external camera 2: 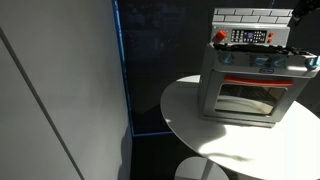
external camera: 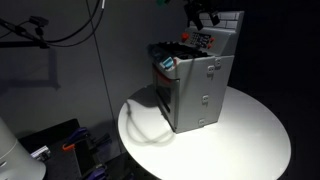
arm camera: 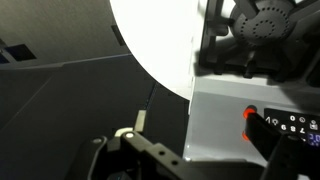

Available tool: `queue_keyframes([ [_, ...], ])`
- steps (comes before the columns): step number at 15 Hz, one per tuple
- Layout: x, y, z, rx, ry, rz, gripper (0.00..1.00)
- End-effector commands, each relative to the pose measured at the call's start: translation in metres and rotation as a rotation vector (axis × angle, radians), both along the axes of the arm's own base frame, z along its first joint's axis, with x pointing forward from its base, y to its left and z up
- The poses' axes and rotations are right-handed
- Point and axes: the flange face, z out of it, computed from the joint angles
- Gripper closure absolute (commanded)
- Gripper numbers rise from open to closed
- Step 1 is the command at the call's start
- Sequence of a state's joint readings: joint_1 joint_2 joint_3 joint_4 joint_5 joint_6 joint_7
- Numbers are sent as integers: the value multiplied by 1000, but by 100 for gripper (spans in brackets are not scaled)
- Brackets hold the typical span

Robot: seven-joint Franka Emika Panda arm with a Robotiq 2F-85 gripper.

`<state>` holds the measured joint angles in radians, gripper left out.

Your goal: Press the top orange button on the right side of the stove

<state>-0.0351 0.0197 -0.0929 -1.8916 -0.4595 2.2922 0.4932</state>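
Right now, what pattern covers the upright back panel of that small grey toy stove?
Pale brick-like tiles; the back panel shows best in an exterior view.

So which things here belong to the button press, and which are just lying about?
For the job: stove, gripper.
Just around: table, cables, wall panel.

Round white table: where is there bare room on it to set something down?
The table is bare in front of the stove's oven door out to the rim, and in a broad crescent beside the stove's side wall. It is crowded at the stove top, where the gripper hangs.
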Motion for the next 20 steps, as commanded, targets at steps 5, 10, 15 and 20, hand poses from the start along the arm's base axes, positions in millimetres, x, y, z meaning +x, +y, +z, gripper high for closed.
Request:
queue_keyframes([
  [5,12,-7,-7,29,-19,-21,0],
  [10,21,-12,-13,59,-61,-28,0],
  [15,30,-15,-21,95,-102,-33,0],
  [20,36,-19,-29,137,-115,-51,0],
])
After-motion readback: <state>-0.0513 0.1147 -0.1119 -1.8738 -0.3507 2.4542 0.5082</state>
